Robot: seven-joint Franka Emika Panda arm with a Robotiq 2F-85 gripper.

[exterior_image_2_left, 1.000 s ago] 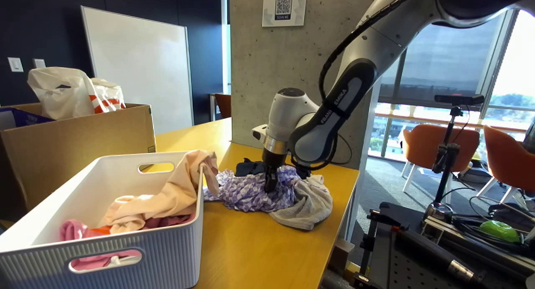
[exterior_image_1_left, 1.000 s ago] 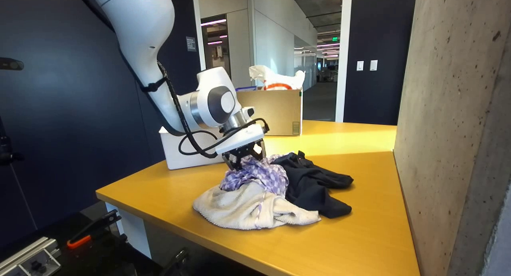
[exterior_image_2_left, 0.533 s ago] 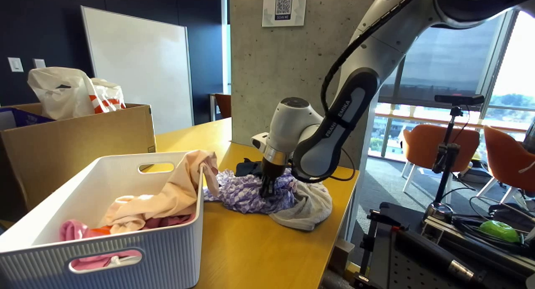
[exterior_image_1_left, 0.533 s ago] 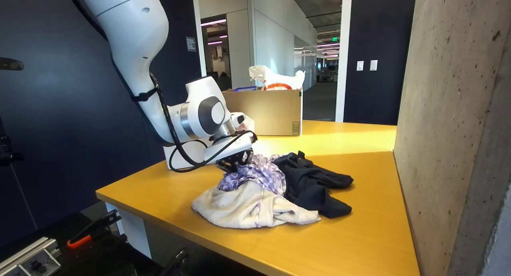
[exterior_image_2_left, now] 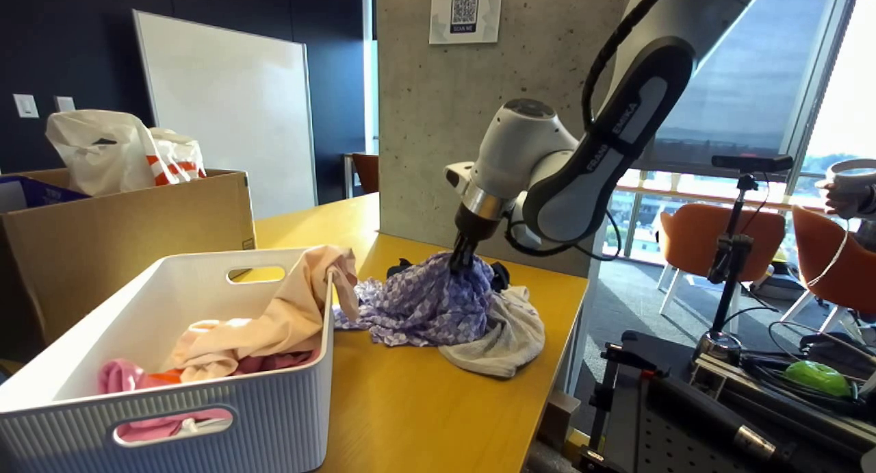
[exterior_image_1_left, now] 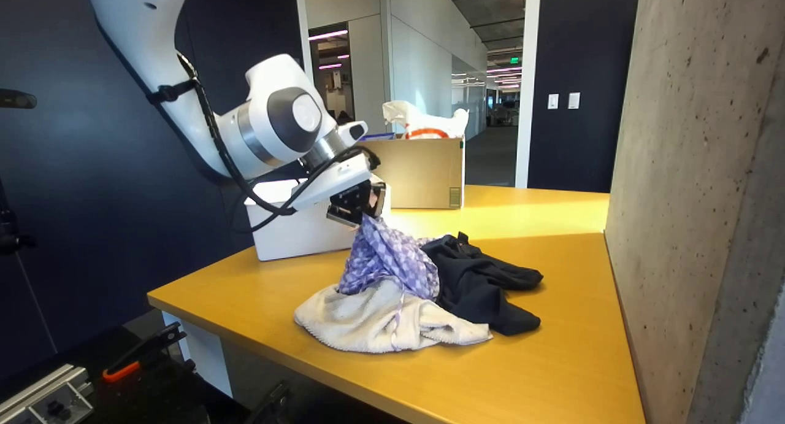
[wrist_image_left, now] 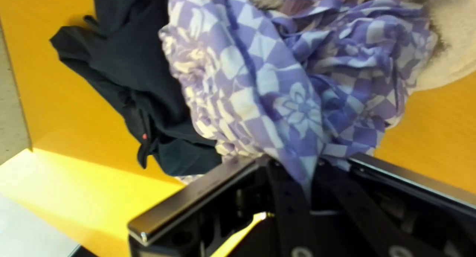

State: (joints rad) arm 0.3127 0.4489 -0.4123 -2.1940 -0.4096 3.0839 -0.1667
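Observation:
My gripper (exterior_image_1_left: pixel 360 215) is shut on a pinch of purple-and-white checked cloth (exterior_image_1_left: pixel 392 258) and lifts it into a tented peak above the table. In the wrist view the pinched fold of checked cloth (wrist_image_left: pixel 297 112) narrows to a point between the fingers (wrist_image_left: pixel 282 186). The rest of this cloth still lies in a crumpled heap, seen also in an exterior view (exterior_image_2_left: pixel 424 309). A cream, towel-like cloth (exterior_image_1_left: pixel 380 319) lies against it toward the table's near edge. On its other side rests a black garment (exterior_image_1_left: pixel 484 283).
A white ribbed bin (exterior_image_2_left: pixel 205 418) holds peach cloth (exterior_image_2_left: pixel 274 329) and pink cloth (exterior_image_2_left: pixel 130 377), the peach draped over its rim. Behind it stands a cardboard box (exterior_image_2_left: pixel 130 247) with plastic bags (exterior_image_2_left: pixel 102 151). A concrete pillar (exterior_image_1_left: pixel 687 197) borders the yellow table (exterior_image_1_left: pixel 552 375).
The gripper dipped into the checked cloth and shut on it, then rose, drawing a fold up into a peak. The black garment and cream cloth lie almost where they were.

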